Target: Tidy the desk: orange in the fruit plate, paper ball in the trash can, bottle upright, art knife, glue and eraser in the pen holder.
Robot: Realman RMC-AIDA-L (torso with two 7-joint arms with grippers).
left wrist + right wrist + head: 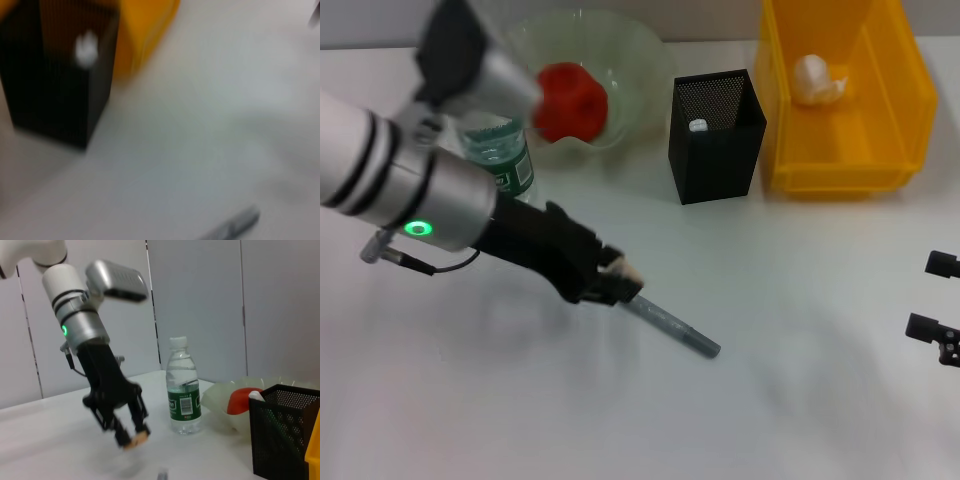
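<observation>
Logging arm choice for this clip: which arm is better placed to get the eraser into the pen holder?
Left. The left gripper already grips the eraser, a short way from the pen holder. The right gripper sits at the right edge of the head view.

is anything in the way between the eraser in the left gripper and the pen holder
Nothing visible blocks it. The left gripper holds the eraser above bare table, and the stretch toward the pen holder is open. The art knife lies on the side away from the holder; the bottle stands off to the robot's left.
</observation>
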